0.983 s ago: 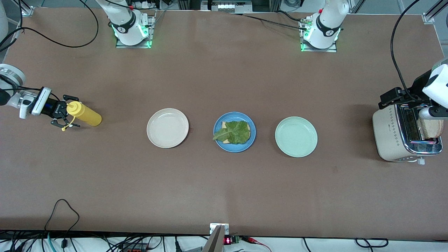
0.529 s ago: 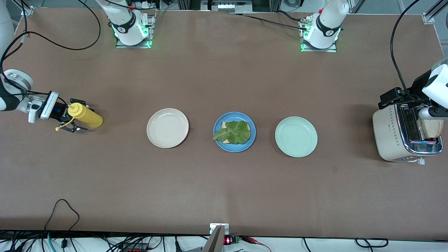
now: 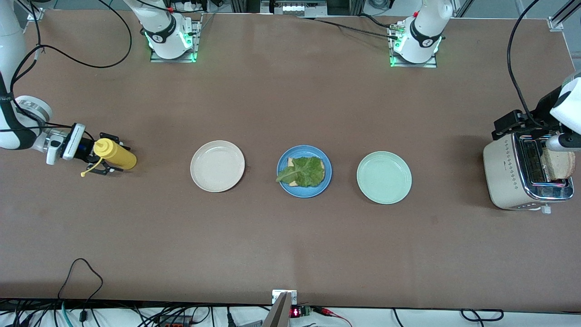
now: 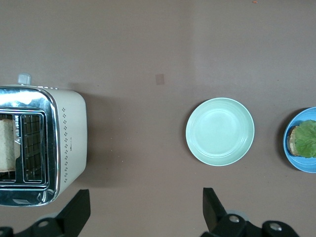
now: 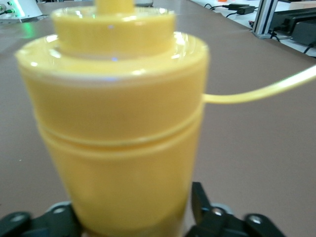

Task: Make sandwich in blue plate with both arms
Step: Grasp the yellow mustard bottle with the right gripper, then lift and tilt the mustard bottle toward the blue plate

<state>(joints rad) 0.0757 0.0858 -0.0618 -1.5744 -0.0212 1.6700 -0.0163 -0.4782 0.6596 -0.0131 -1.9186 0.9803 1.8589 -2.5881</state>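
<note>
Brown table [image 3: 290, 245], sandwich half-built on blue plate [image 3: 285, 186].
Right gripper [image 3: 105, 155] closing around yellow squeeze bottle [image 3: 115, 154]; left gripper [image 4: 145, 210] spread wide, empty, above toaster [image 3: 510, 177].

Yellow squeeze bottle [image 3: 116, 155]: shown at the right arm's end of the table.
Cream-white plate [image 3: 217, 165]: set flat on the table.
Pale green plate [image 3: 384, 177]: set flat on the table.
Toaster [image 3: 517, 177]: seen at the left arm's end, a bread slice [image 3: 558, 164] standing in one slot.
</note>
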